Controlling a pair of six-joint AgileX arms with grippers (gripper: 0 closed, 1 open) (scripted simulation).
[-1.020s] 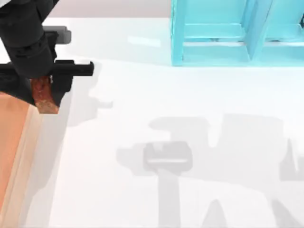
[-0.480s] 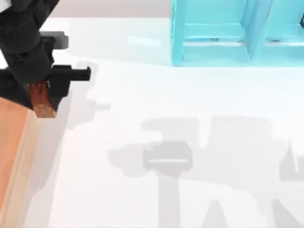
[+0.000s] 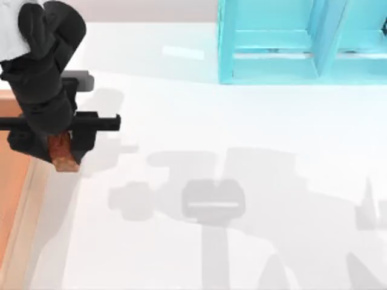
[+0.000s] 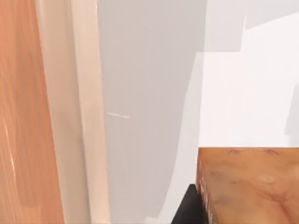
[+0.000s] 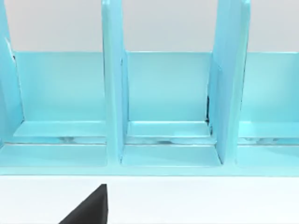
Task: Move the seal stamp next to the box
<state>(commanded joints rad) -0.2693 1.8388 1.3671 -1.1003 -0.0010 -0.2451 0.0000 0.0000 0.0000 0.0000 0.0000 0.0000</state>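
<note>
Holding the seal stamp (image 3: 63, 154) between closed fingers, my left gripper (image 3: 60, 145) sits at about nine o'clock on the table (image 3: 242, 133), just past the pale rim of the box (image 3: 18, 199). I judge the stamp is carried upright and kept outside the rim because the goal is a spot beside the box, not inside it; the bare strip of table along the rim looks like the landing place. Whether the stamp's base already touches the surface I cannot tell from above, since the arm covers most of it.

From the left wrist camera I get what the overhead camera hides: the stamp's tan wooden face close up, the box wall (image 4: 70, 116) running alongside, and a shaded strip of table between them, so stamp and box stand apart.

My right arm is parked; its wrist camera faces the blue shelf (image 5: 168, 107) at twelve to one o'clock, with one dark finger tip (image 5: 91, 207) in the corner, and I cannot tell how that gripper stands.
</note>
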